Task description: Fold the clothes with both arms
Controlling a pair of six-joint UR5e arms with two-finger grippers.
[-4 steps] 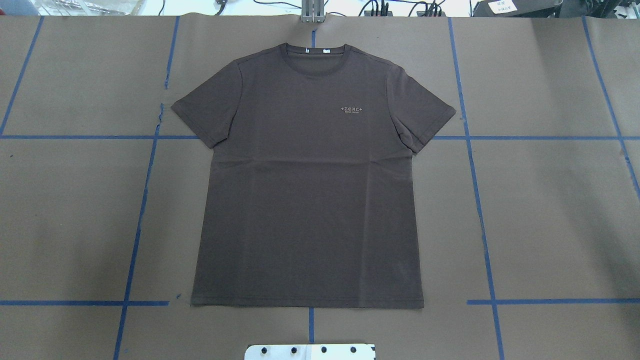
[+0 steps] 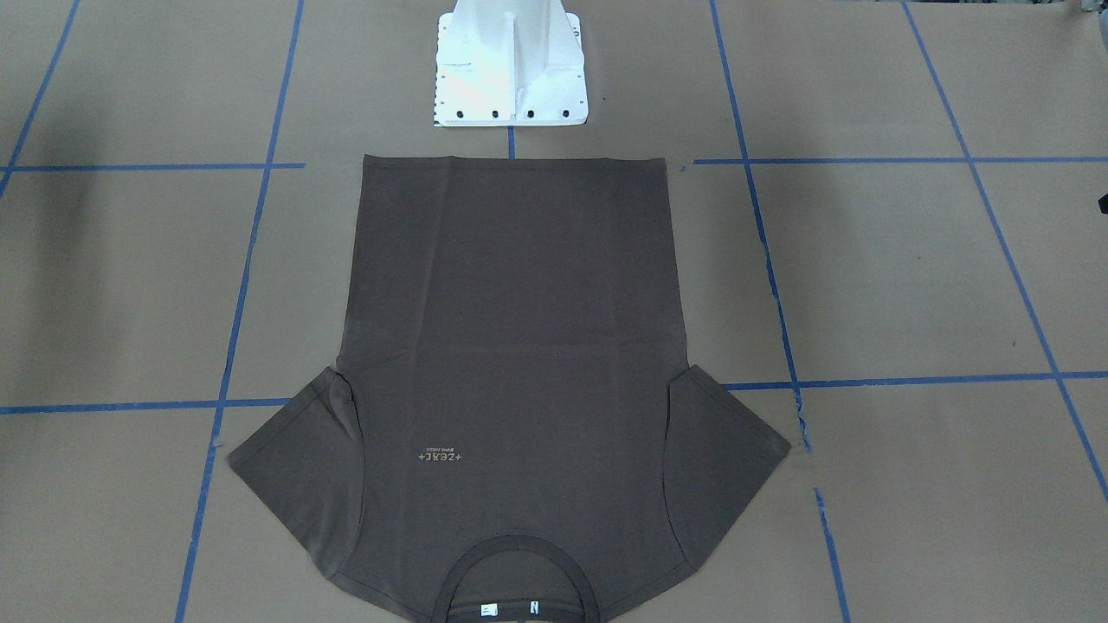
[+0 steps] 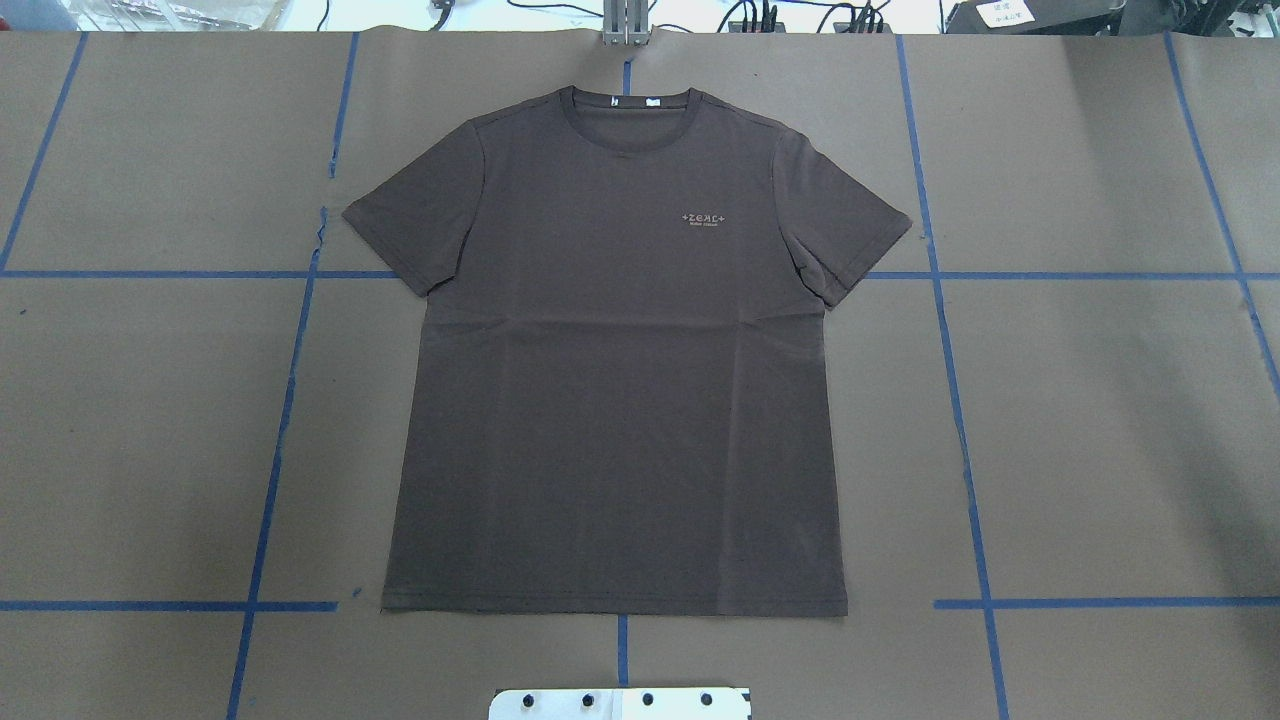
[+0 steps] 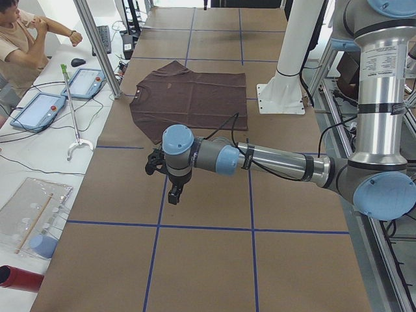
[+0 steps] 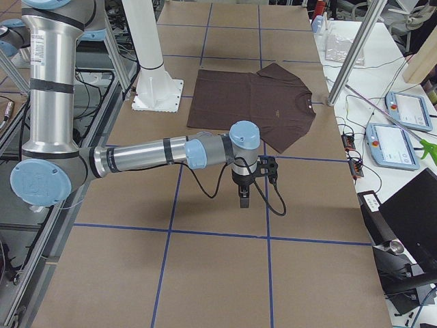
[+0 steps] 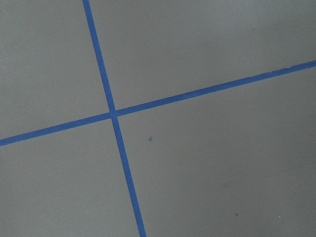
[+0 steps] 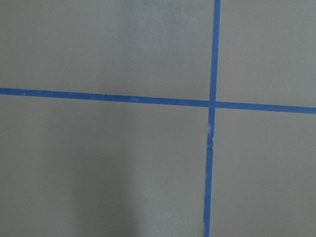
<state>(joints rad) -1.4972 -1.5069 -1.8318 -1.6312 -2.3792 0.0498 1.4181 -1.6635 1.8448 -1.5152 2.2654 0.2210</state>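
Note:
The dark grey-brown T-shirt lies flat and spread out, chest lettering up, collar at the far side from the robot's base. It also shows in the front-facing view and both side views. My left gripper hangs over bare paper well off the shirt's sleeve, seen only in the exterior left view, empty, but I cannot tell whether it is open or closed. My right gripper hangs likewise off the other sleeve, seen only in the exterior right view, empty, but I cannot tell whether it is open or closed. The wrist views show only paper and tape.
Brown paper with blue tape lines covers the table. The white pedestal base stands just behind the shirt's hem. A metal post and an operator with tablets are at the table's far edge.

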